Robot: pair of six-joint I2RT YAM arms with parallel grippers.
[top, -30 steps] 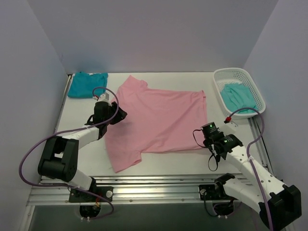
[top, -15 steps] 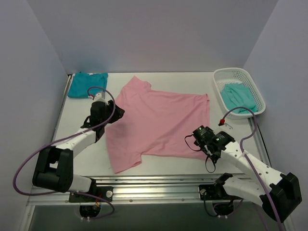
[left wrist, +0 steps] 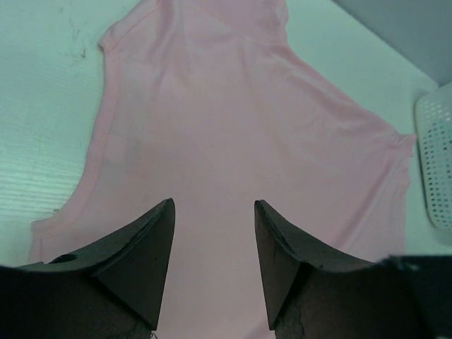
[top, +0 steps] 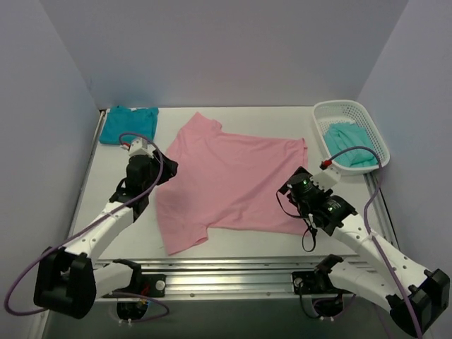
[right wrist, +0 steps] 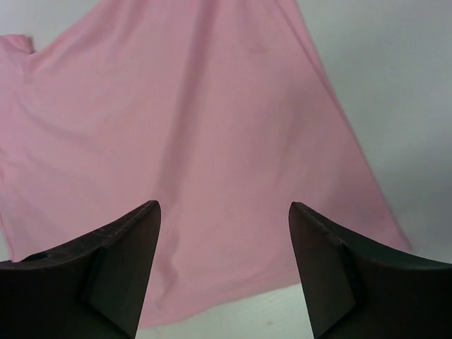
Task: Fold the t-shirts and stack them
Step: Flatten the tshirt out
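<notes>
Now the left tool and right tool are hovering, jaws spread, over the pink t-shirt lying on the table.

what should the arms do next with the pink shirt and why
Probably lower the left end effector and the right end effector onto the pink t-shirt and pinch its edges. The shirt lies spread out and unfolded, and both end effectors hover open and empty over its opposite sides, so a grasp likely has to come before any fold.
</notes>
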